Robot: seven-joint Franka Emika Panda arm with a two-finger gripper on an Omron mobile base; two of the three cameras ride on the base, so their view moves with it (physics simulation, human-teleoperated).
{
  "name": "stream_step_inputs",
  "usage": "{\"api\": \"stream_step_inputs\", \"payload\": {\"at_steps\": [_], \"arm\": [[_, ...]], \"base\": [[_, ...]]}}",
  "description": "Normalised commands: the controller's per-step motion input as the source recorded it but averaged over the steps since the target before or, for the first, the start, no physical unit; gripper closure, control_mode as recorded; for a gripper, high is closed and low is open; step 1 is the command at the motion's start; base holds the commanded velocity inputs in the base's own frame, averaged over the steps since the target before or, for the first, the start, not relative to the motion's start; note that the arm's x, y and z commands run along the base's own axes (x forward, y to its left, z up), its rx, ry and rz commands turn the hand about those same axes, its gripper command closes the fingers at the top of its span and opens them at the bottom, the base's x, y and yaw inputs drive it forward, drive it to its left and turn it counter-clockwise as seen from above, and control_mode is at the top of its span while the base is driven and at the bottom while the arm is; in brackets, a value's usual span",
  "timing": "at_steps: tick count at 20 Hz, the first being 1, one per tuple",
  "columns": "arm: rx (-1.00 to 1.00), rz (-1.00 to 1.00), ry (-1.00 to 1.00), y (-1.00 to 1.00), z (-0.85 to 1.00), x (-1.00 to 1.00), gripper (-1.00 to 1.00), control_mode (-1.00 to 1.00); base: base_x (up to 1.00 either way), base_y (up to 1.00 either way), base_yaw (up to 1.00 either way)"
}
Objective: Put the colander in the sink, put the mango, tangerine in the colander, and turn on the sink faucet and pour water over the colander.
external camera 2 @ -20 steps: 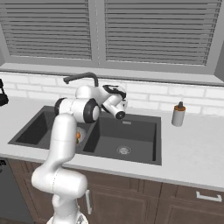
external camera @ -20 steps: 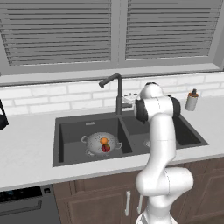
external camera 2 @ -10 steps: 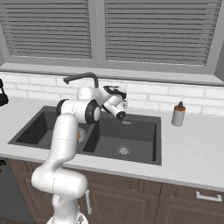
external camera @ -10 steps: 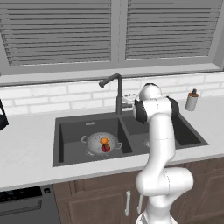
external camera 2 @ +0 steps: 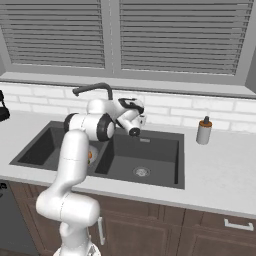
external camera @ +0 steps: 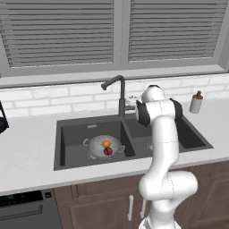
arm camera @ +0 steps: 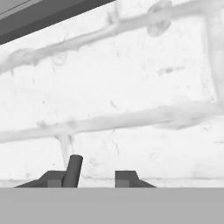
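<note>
Hand view: two dark fingertips [arm camera: 54,178] are seen at the bottom, standing fairly close together, and a slim dark rod, judged to be the faucet's lever [arm camera: 73,169], rises against the inner face of one of them, with white brick wall [arm camera: 131,87] behind. A gap is left between the rod and the other tip, so whether the lever is truly pinched cannot be told; the gripper [arm camera: 89,179] is narrowed but not seen fully closed. In the left base view the colander [external camera: 104,146] sits in the left basin of the sink [external camera: 71,134], with the tangerine [external camera: 106,144] and the mango [external camera: 108,151] inside it, touching each other. The faucet [external camera: 117,91] stands behind the divider, its spout curved toward the left basin, and no stream is seen. In the right base view the gripper [external camera 2: 136,129] is held just beside the faucet's base, near the back wall. The step in hand is judged to be turning the water on, the placing steps appearing done. For this to go well, the lever should be seated between both tips before any push, and the move should follow the lever's own arc rather than a straight line, so that the thin rod is not slipped off. The spout should be checked to lie over the colander; if the stream would miss it, the spout should be swung across.
</note>
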Motion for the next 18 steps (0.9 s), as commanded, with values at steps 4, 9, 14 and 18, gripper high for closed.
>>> {"api": "stream_step_inputs", "payload": {"at_steps": [4, 9, 14, 18], "arm": [[0.0, -0.16, 0.0, -0.69, -0.15, 0.24, 1.0, -1.0], [0.0, -0.16, 0.0, -0.83, -0.14, 0.25, 1.0, -1.0], [-0.01, -0.13, 0.0, -0.92, -0.14, 0.26, 1.0, -1.0], [-0.03, -0.11, 0.07, -0.98, -0.13, 0.26, 1.0, -1.0]], "base": [[0.0, 0.0, 0.0], [0.0, 0.0, 0.0], [0.0, 0.0, 0.0], [0.0, 0.0, 0.0]]}}
